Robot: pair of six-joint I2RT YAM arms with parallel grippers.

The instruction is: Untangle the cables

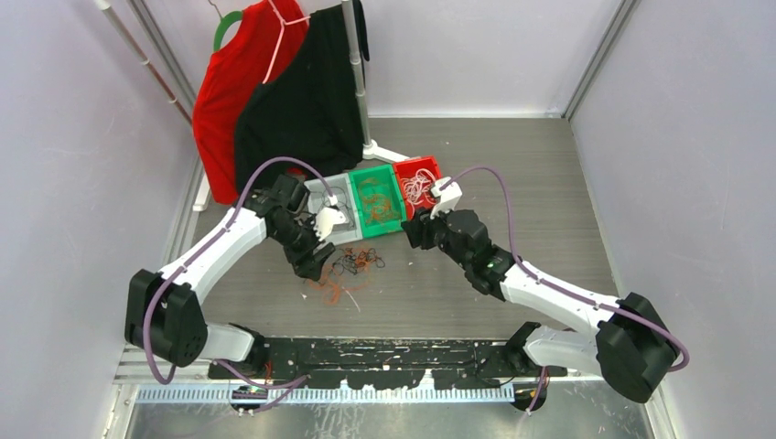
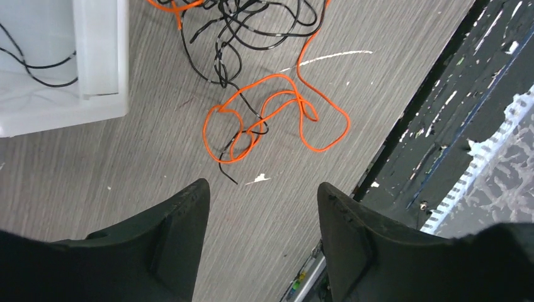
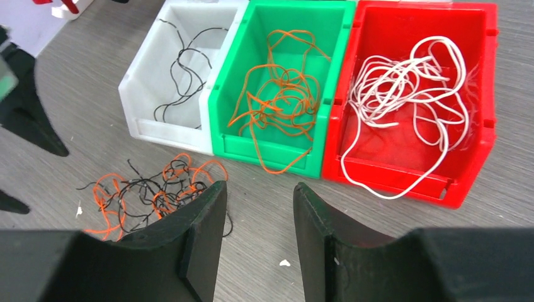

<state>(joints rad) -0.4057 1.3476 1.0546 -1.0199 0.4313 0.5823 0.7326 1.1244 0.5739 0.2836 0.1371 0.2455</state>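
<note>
No text, label, brand, number or sign can be read in any of the three views.
</note>
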